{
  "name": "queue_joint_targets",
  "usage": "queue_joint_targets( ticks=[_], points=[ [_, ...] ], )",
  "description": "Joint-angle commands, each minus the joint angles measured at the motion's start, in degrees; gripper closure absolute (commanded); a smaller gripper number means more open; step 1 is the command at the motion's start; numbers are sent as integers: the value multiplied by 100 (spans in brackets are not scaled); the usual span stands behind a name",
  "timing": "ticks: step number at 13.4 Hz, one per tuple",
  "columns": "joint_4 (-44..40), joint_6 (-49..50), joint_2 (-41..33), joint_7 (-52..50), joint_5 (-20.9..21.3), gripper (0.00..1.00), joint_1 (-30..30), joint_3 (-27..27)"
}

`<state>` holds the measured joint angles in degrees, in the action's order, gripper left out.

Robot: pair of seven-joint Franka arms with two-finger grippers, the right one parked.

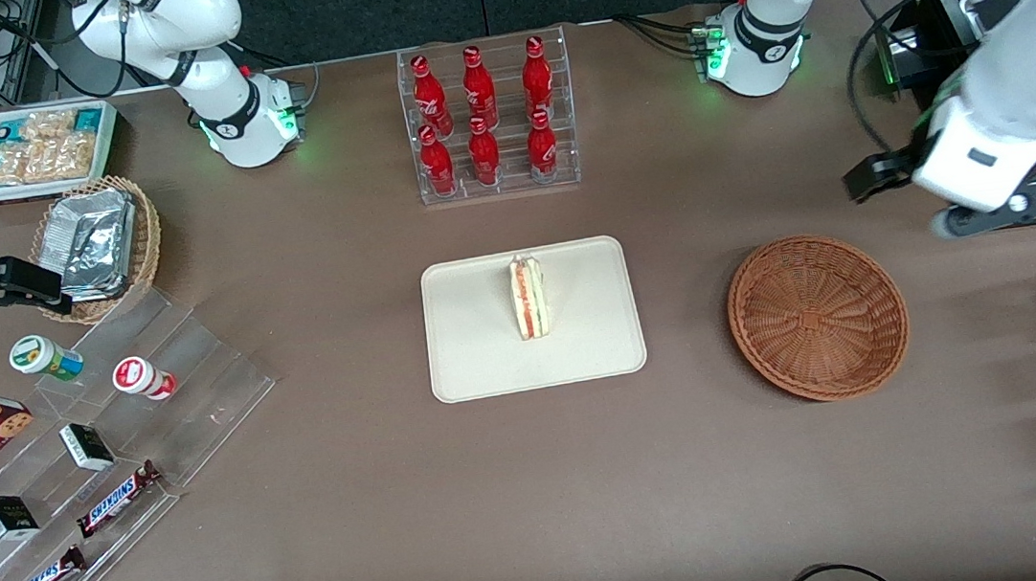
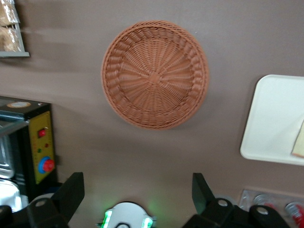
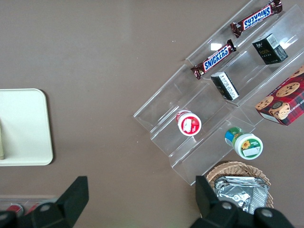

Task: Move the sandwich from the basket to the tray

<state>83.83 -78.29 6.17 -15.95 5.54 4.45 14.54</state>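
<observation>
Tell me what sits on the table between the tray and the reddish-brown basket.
Nothing: the front view shows only bare brown tabletop between the tray and the basket. The sandwich stands on the tray; the open tool is raised above the basket's farther rim.

Sandwich [image 1: 528,296] stands on its edge on cream tray [image 1: 486,352], filling layers showing. Reddish-brown wicker basket [image 1: 817,317] sits empty, toward the working arm's end.

Gripper [image 2: 137,190] hovers above the table near the basket, fingers spread apart.

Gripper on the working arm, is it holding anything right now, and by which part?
Nothing. The gripper is open, raised above the table near the empty basket; the sandwich stands on the tray.
</observation>
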Motion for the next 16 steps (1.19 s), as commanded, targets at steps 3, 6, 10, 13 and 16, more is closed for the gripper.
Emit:
queue_joint_targets(
  ticks=[3, 6, 10, 13, 16],
  points=[
    [265, 139, -450, 1153, -97, 0, -5, -723],
    [283, 235, -520, 1497, -97, 0, -5, -934],
    [231, 428, -520, 1638, -368, 0, 30, -1058],
    [222, 429, -512, 1586, -396, 0, 30, -1058],
    [222, 350, -485, 1533, -641, 0, 30, -1067]
  ],
)
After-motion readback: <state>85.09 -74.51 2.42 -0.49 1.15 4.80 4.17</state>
